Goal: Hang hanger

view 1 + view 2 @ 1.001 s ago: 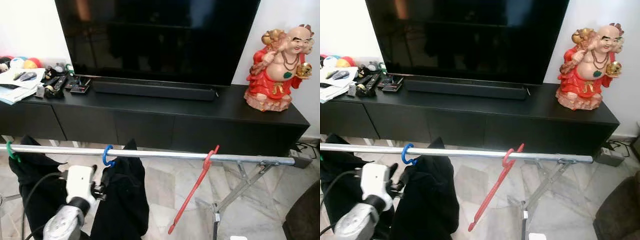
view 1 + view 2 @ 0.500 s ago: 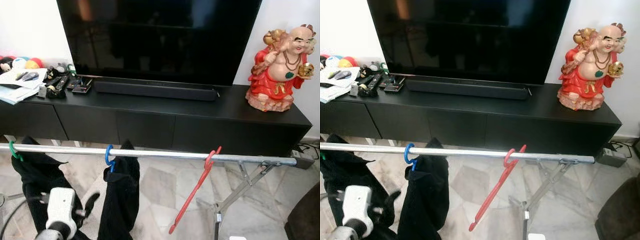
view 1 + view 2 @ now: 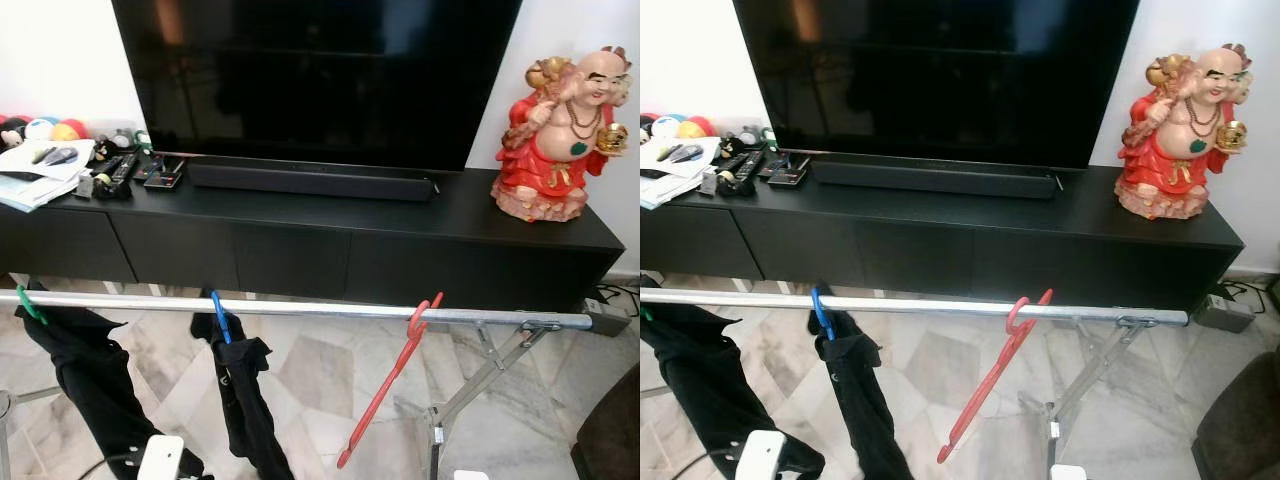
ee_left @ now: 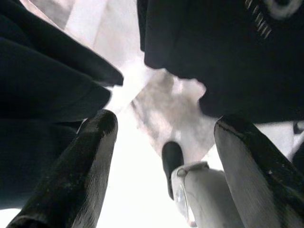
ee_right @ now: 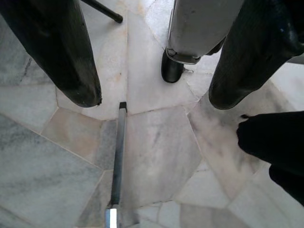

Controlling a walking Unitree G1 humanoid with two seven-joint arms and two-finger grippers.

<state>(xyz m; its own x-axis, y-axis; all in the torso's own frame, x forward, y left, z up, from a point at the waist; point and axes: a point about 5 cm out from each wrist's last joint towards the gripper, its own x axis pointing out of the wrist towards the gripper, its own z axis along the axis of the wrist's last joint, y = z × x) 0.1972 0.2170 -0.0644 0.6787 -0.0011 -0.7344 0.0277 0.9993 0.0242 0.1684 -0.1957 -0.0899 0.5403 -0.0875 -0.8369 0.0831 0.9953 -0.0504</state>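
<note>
— Blue hanger [image 3: 218, 316]? Hooked over the silver rail [image 3: 330, 309], black garment [image 3: 245, 400] hanging below, between the green hanger [image 3: 28, 304] and the bare red hanger [image 3: 395, 372]. Looks hung; next, probably just pulling clear.

— Grippers? Left gripper [image 4: 166, 156] low beside the garment, fingers spread, empty. Right gripper [image 5: 152, 61] aimed at the marble floor [image 5: 156, 156], also spread, empty.

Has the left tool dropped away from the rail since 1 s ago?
Yes. The left tool was up beside the blue hanger's black garment just under the rail; now its white wrist sits far below the rail, fingers apart and empty.
</note>
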